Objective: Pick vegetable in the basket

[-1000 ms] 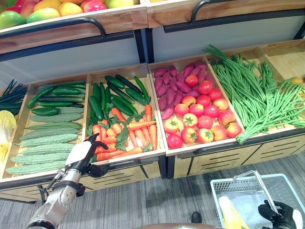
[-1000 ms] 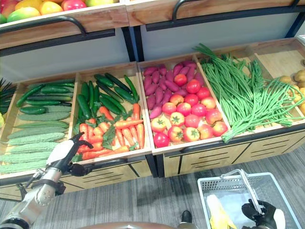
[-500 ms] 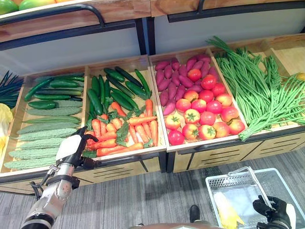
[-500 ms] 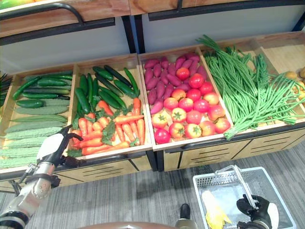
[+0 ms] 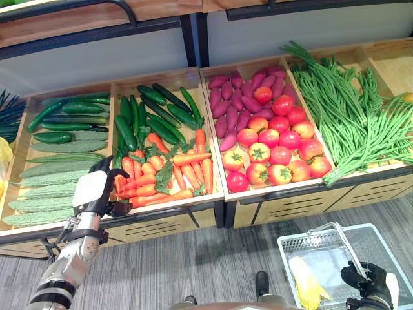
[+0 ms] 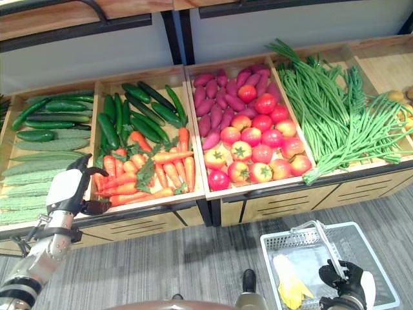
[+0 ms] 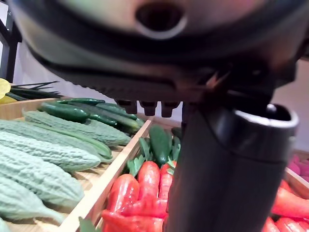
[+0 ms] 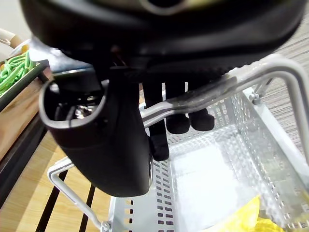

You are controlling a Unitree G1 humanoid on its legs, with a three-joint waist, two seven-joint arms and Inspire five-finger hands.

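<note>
My left hand (image 5: 91, 191), white-backed, hovers open with nothing in it at the front edge of the crates, over the wooden divider between the bitter gourds (image 5: 48, 187) and the carrots (image 5: 168, 177). Past its thumb (image 7: 222, 169) in the left wrist view lie carrots (image 7: 140, 193) and bitter gourds (image 7: 38, 159). My right hand (image 5: 371, 284) is shut on the handle (image 8: 270, 67) of a pale mesh basket (image 5: 303, 237) held low at the right. A yellow vegetable (image 5: 308, 287) lies inside the basket.
Behind the carrots lie dark cucumbers (image 5: 155, 116). More cucumbers (image 5: 64, 119) fill the back of the left crate. Tomatoes (image 5: 277, 139) and purple sweet potatoes (image 5: 232, 103) share the third crate, with long green beans (image 5: 348, 116) on the right. A shelf with a black rail (image 5: 97, 29) overhangs the crates.
The camera has tilted, shifting the whole picture. My left hand has moved a little left and forward, from the carrot crate's front corner towards the divider. The right hand keeps hold of the basket handle.
</note>
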